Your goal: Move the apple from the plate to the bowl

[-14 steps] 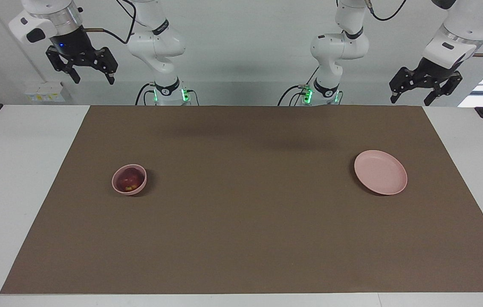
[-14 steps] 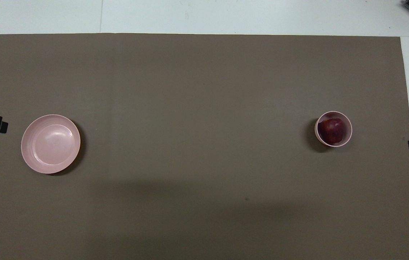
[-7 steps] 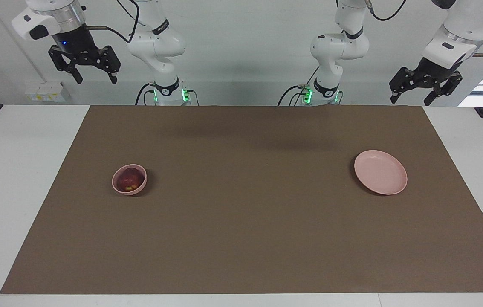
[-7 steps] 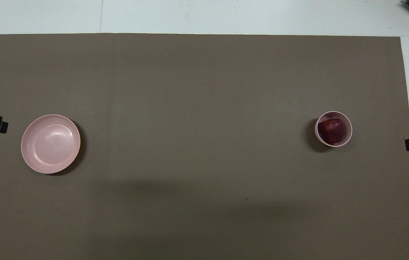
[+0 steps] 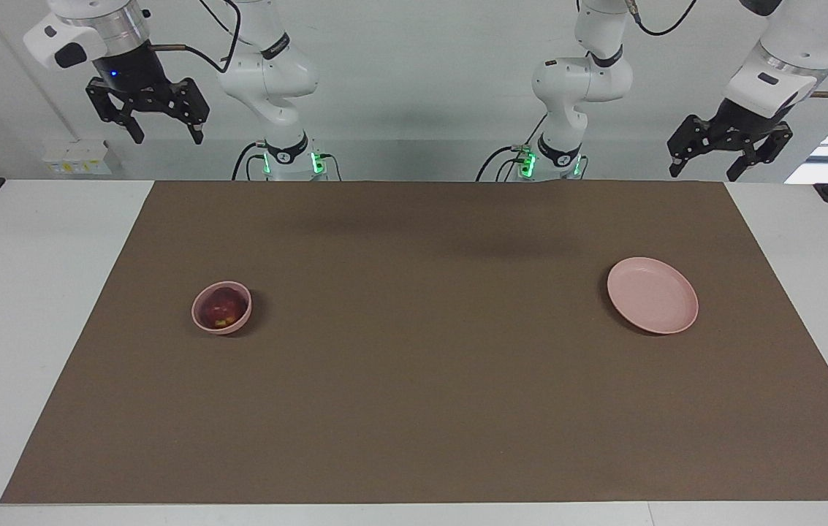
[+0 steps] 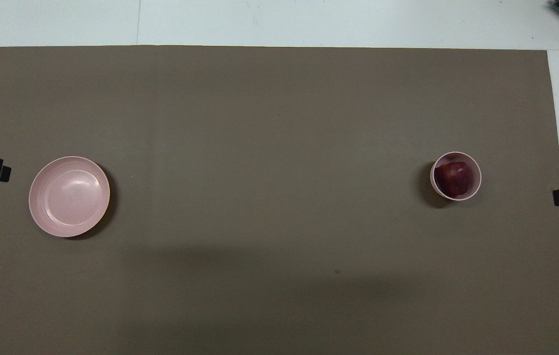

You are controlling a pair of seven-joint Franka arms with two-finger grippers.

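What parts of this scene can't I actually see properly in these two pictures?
- Small dark red apple: its underside, hidden by the deep pale pink bowl's wall, both views.
- Left tool and right tool: overhead view cuts them at its side edges, only dark tips show.
- Flat pale pink plate: its underside, against the brown mat.

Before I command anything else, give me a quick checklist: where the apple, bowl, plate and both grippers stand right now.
1. Apple inside the bowl: ok.
2. Plate holds nothing, toward the left arm's end of the brown mat: ok.
3. Bowl upright on the mat, toward the right arm's end: ok.
4. Right gripper open, holding nothing, raised near the table's edge by the robots: ok.
5. Left gripper open, holding nothing, raised near its own corner of the table: ok.
6. Further move needed: not ok; the apple already lies in the bowl, so the job looks done.
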